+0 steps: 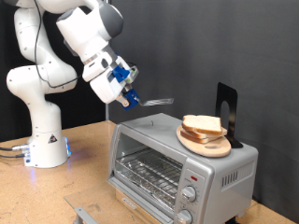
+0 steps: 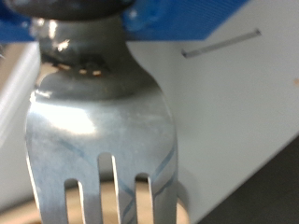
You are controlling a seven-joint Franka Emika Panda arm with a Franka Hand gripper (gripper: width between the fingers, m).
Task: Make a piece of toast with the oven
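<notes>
Nearest the exterior camera, the oven stands with its door open and its wire rack bare. On its roof, at about two o'clock from the door, two slices of bread rest stacked on a round wooden plate; they look light, soft and crumbly, best taken at the crust edge or speared. Farther back, at ten o'clock, the gripper is clenched on a fork, tines aimed toward the bread but not touching.
</notes>
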